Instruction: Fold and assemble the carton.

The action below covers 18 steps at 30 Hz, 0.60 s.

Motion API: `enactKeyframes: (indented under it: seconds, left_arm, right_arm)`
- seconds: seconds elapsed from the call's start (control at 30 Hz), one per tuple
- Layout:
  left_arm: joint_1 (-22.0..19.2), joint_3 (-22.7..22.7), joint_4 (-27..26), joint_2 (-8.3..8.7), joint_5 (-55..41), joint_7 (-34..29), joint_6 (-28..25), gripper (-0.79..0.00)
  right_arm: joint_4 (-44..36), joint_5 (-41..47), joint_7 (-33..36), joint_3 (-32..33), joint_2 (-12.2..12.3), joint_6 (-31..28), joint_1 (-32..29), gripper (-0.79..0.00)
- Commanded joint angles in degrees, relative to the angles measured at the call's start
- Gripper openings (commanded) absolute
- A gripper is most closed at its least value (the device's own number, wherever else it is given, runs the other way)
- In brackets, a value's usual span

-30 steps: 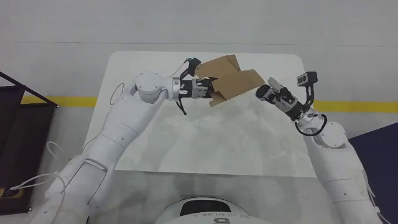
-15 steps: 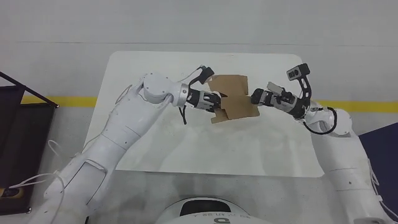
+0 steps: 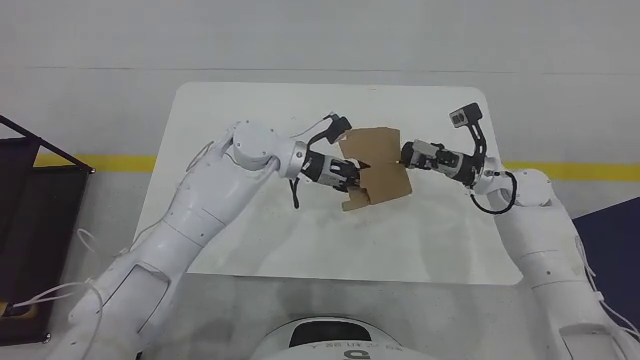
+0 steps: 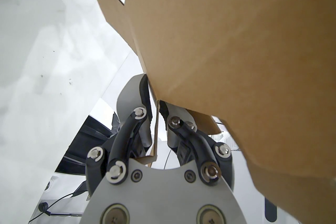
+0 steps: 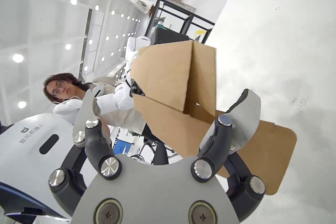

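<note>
The carton [image 3: 377, 164] is a plain brown cardboard box, partly opened out. It is held between the two arms over the middle of the white surface [image 3: 250, 110]. From the top view it cannot be told whether its lower corner touches the surface.

The left gripper [image 3: 353, 172] meets the carton on the side nearer the robot's left. In the left wrist view its two fingers are drawn narrow, pinching a thin cardboard edge that runs down between the pads. The broad brown panel of the carton rises just past them.

The right gripper [image 3: 404, 154] is at the opposite side of the carton, right against its edge in the top view. In the right wrist view its fingers [image 5: 246, 104] are spread wide and grip nothing. The carton's open end sits in the space between them, with two panels meeting at a sharp fold. A round-cornered flap [image 5: 275, 156] juts out behind one finger, but it cannot be told whether that finger touches it.
</note>
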Motion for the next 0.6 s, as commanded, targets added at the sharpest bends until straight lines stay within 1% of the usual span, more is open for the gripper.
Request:
enactKeyframes:
  seconds: [0.0,0.17,0.3,0.57]
  left_arm:
    - [0.21,0.08,-0.28,0.05,-0.12,-0.27,-0.09,-0.785]
    - [0.37,0.42,-0.79,0.09,-0.14,-0.26,0.11,-0.785]
    - [0.27,0.73,-0.76,0.13,0.23,-0.14,0.27,-0.785]
    - [0.17,1.05,0.32,0.37,1.75,-0.14,0.68,-0.785]
  right_arm:
    - [0.47,-0.78,0.07,-0.45,0.0,-0.68,0.12,0.0]
    - [2.13,-0.12,1.96,-1.45,-0.02,-1.29,0.8,0.0]
    - [2.99,4.18,4.93,-1.74,0.16,1.49,1.12,0.0]
    - [5.1,13.35,10.56,-0.12,0.7,7.13,1.46,0.0]
